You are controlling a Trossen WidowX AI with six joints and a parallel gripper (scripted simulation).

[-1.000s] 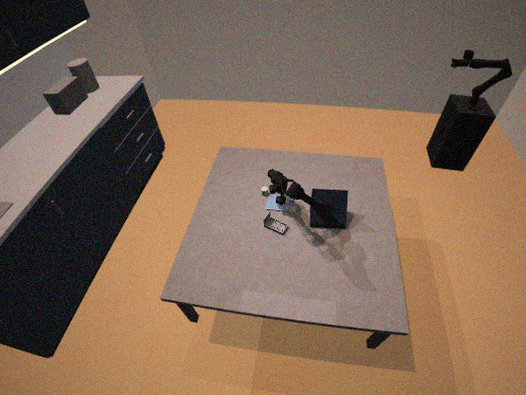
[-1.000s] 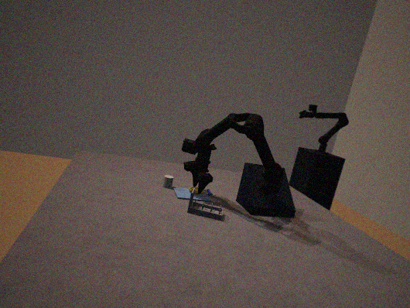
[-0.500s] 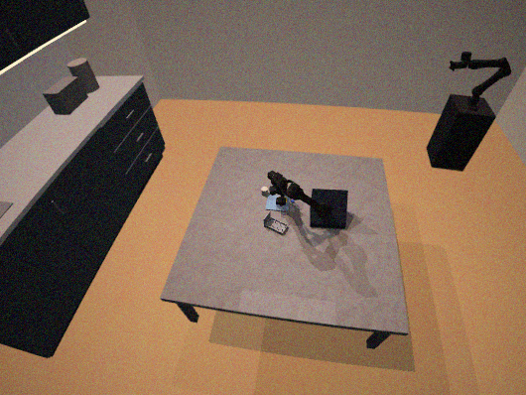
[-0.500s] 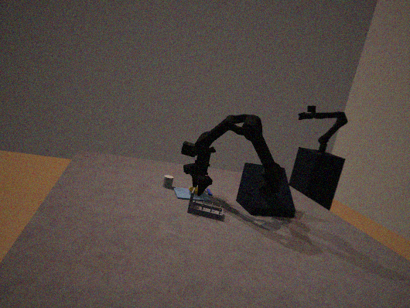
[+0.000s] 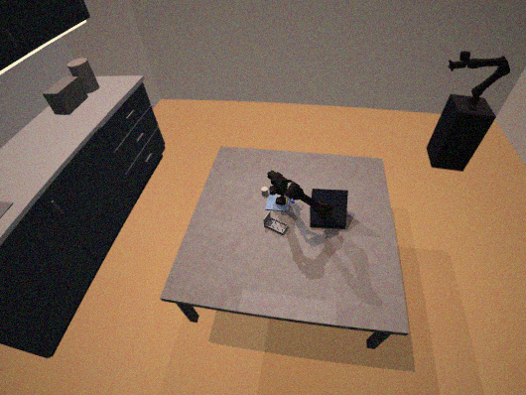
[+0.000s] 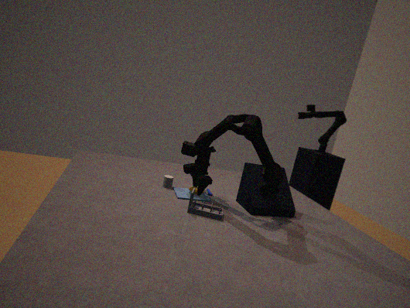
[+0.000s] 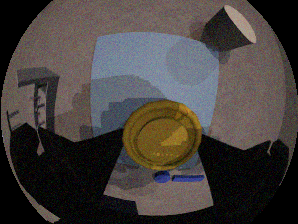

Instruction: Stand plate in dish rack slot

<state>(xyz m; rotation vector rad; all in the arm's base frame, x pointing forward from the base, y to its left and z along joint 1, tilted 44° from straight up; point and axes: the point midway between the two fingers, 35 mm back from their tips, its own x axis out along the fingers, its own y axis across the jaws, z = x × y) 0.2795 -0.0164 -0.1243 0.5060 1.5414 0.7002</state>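
Plate [image 7: 161, 137]: round, glossy yellow, raised rim, lying flat on a pale blue square mat [image 7: 156, 63]. Gripper [image 6: 199, 189] jaws open above the plate. Grey wire-frame dish rack [image 6: 206, 208] just beside the mat.

In the top view the plate is completely hidden under the arm's wrist, and the dish rack [image 5: 276, 224], toward the table's middle, is too small to count its rails. From the exterior view only a yellow sliver of the plate [image 6: 193, 189] peeks out beside the gripper [image 6: 200, 189]; the fingertips blur into it. In the wrist view the fingers are dark masses cut off by the lens circle, their contact with the plate's rim [image 7: 161, 135] unclear, and the rack [image 7: 36, 99] is clipped at left.
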